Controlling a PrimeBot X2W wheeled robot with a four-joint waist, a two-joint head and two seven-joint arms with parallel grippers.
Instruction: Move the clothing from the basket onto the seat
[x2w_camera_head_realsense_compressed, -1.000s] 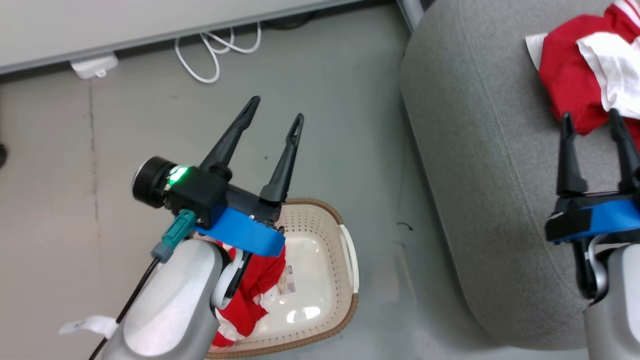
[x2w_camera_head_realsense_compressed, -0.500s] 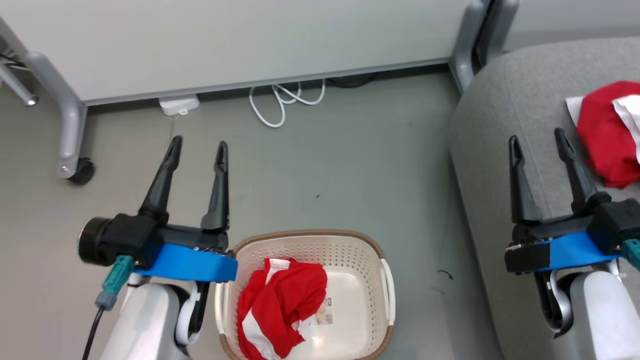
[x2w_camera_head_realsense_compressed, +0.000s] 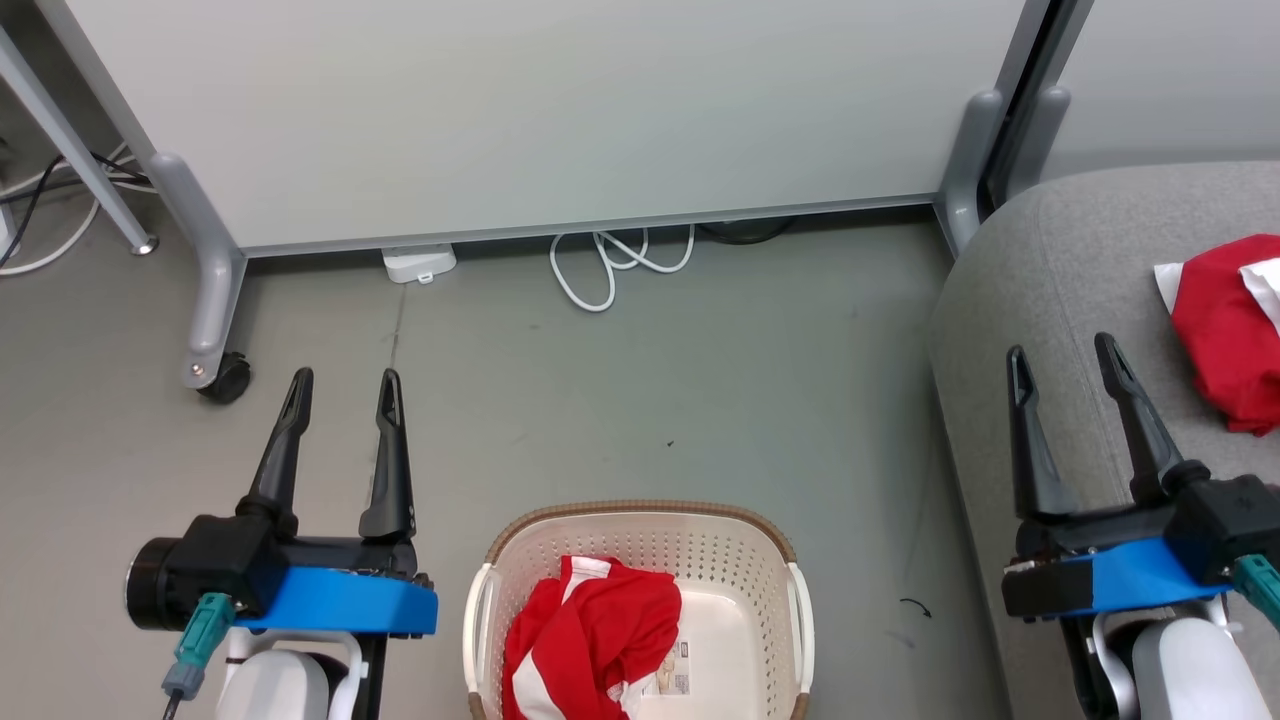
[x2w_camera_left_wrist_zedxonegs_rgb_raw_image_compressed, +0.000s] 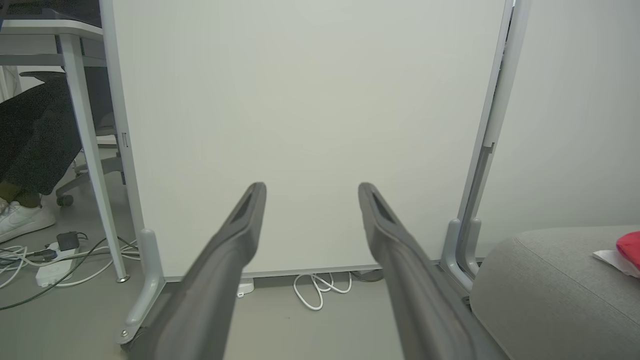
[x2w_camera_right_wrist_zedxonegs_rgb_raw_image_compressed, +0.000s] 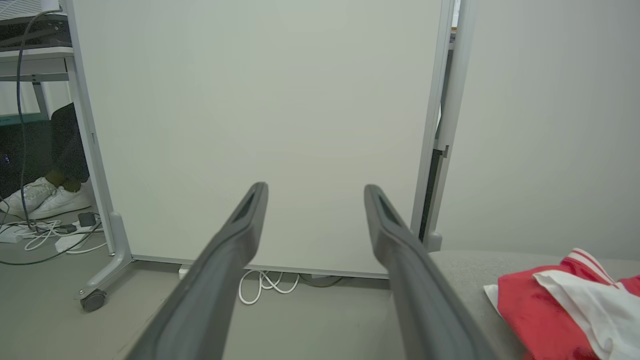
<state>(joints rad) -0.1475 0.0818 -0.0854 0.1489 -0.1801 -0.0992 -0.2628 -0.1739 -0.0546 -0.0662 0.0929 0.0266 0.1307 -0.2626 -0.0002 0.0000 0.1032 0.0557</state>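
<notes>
One red garment (x2w_camera_head_realsense_compressed: 590, 640) lies crumpled in the basket (x2w_camera_head_realsense_compressed: 640, 512) on the floor, a second red garment (x2w_camera_head_realsense_compressed: 1225, 325) on the grey seat (x2w_camera_head_realsense_compressed: 1050, 280); left gripper (x2w_camera_head_realsense_compressed: 345, 378) and right gripper (x2w_camera_head_realsense_compressed: 1060, 345), fingers spread and empty, flank the basket.

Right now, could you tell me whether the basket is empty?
Not empty: one crumpled red garment lies inside the basket.

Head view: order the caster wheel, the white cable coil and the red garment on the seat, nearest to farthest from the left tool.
1. Caster wheel, just left of the left tool, on the floor.
2. White cable coil, ahead to its right, by the partition.
3. Red garment, far right, on the seat.
</notes>
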